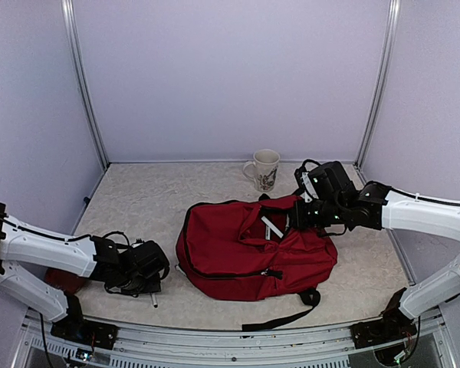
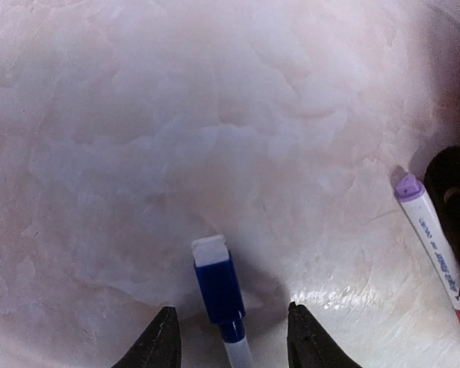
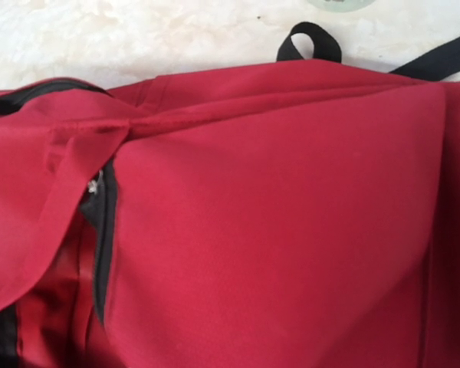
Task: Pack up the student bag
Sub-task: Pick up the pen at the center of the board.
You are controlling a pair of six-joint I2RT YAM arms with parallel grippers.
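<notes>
Left pincer point(image 2: 234, 341) is hovering low over the table point(image 1: 146, 199) with its jaws standing partly apart. It is straddling a blue-capped marker point(image 2: 218, 287) without touching it, and a purple-capped marker point(image 2: 433, 249) is lying off to the right. Right pincer point(image 1: 299, 217) is reaching in at the far right edge of the student bag point(image 1: 245, 257) with its jaws closed. Whether it is pinching fabric I cannot tell, since its fingers are hidden in its own wrist view.

The student bag is lying flat in the middle of the table, to the right of the left pincer and apart from it, and right up against the right pincer. Its black zipper point(image 3: 103, 222) is gaping along the top, and something slim and white point(image 1: 272, 227) is showing in the opening. A black strap point(image 1: 280, 318) is trailing toward the near edge. A patterned mug point(image 1: 264, 169) is standing upright behind the bag, near the back wall; its inside is hidden.

The table is showing a pale, mottled, stone-like surface. Plain lavender walls point(image 1: 230, 77) with metal corner posts point(image 1: 84, 92) are enclosing it on three sides.
</notes>
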